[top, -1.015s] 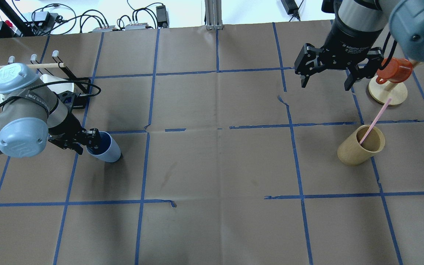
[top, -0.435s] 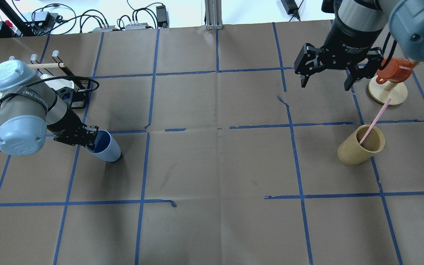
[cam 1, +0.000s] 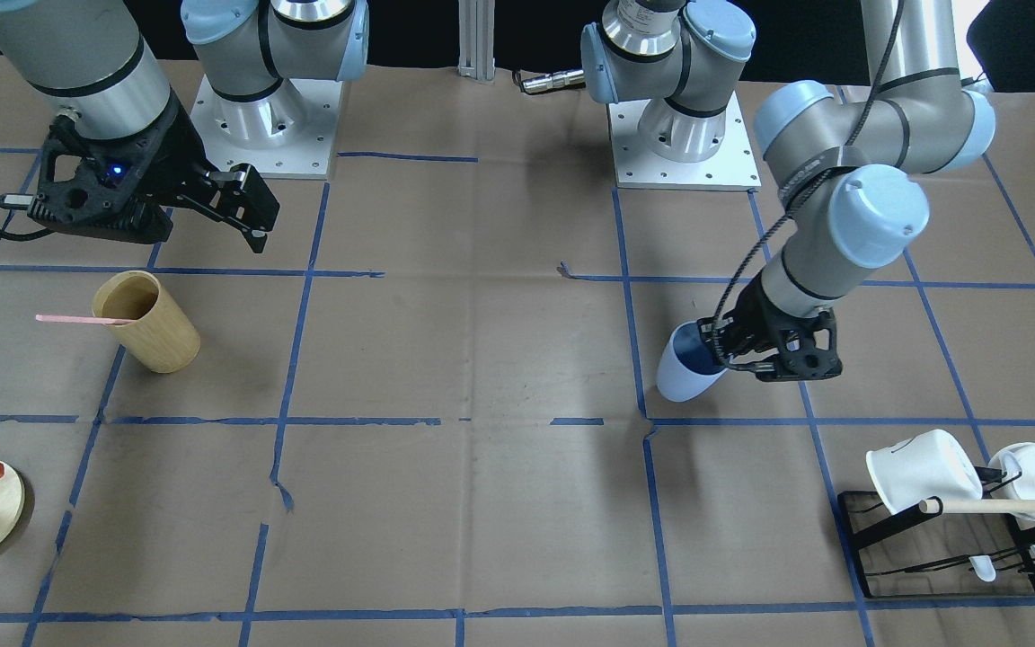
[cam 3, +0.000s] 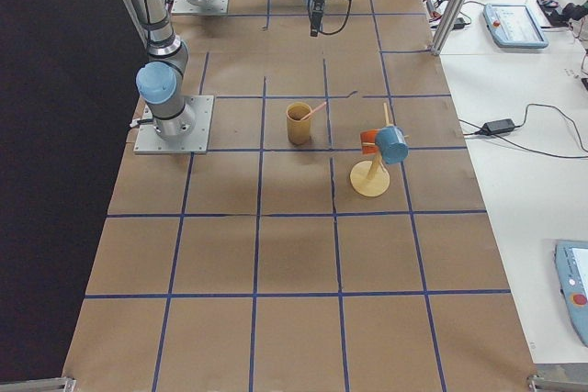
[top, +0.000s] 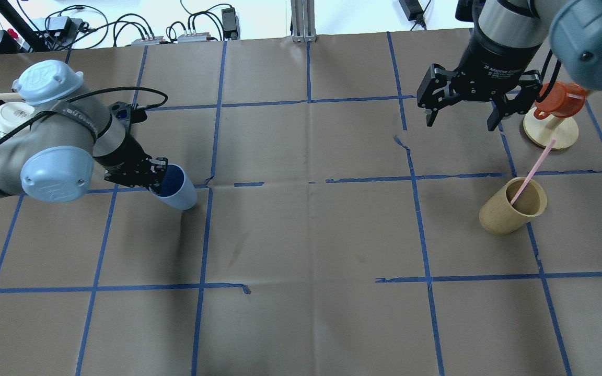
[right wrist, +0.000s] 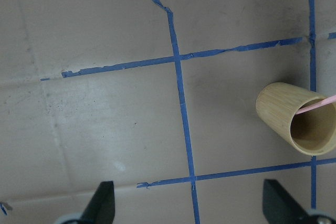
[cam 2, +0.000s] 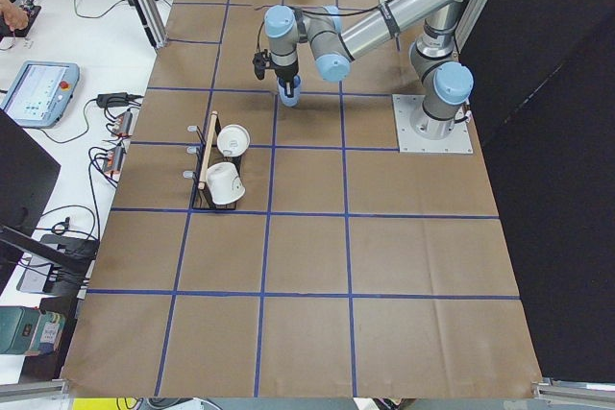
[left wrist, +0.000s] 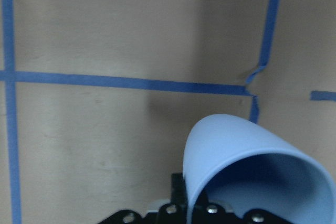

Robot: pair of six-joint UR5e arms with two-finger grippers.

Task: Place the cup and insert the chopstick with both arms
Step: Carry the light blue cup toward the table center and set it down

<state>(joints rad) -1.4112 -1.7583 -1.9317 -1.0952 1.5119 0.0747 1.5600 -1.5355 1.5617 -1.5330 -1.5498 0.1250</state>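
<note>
My left gripper (top: 158,179) is clamped on the rim of the cup (top: 178,189), which hangs tilted with its mouth toward my wrist, near a crossing of tape lines left of the counter's (top: 306,230) middle; I judge it is off the paper, though I cannot be sure; so the cup is grasped but not yet set down. My right gripper (top: 460,119) hovers with its jaws wide apart and empty; the chopstick (top: 533,168) still leans in the tan wooden cup (top: 505,213), so picking and inserting it remain. Between my two grippers I see only paper and tape; the mug rack (cam 1: 940,535) sits behind my left arm, and the orange cup (top: 559,102) on its stand (top: 554,134) is just beside my right gripper, near the far edge.
</note>
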